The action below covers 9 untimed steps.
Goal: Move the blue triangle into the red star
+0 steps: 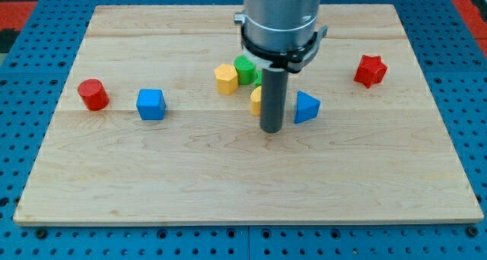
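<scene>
The blue triangle (305, 107) lies right of the board's middle. My tip (272, 129) rests on the board just to its left, with a small gap between them. The red star (370, 70) sits near the view's right, up and to the right of the triangle. The rod hides part of a yellow block (256, 99) behind it.
A yellow block (225, 78) and a green cylinder (245, 68) sit up and left of the rod. A blue cube (151, 104) and a red cylinder (93, 94) lie at the view's left. The wooden board (243, 176) ends in blue pegboard all round.
</scene>
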### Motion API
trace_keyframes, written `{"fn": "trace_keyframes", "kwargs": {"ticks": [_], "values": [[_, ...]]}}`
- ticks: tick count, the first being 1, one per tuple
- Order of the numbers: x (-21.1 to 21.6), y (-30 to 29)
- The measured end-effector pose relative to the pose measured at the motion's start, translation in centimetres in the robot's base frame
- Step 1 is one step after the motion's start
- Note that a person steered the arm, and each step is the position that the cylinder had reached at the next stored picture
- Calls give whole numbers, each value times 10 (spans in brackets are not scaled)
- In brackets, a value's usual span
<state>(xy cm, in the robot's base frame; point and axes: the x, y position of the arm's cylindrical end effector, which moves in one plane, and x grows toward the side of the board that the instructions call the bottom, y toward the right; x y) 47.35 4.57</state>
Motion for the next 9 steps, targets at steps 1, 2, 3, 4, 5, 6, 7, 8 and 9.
{"fn": "trace_keyframes", "kwargs": {"ticks": [1, 2, 3, 4, 5, 6, 7, 8, 9], "values": [[-7, 47], [-28, 79], [-25, 93], [-16, 55], [-28, 41], [-47, 69], [-55, 104], [-50, 92], [-15, 10]]}}
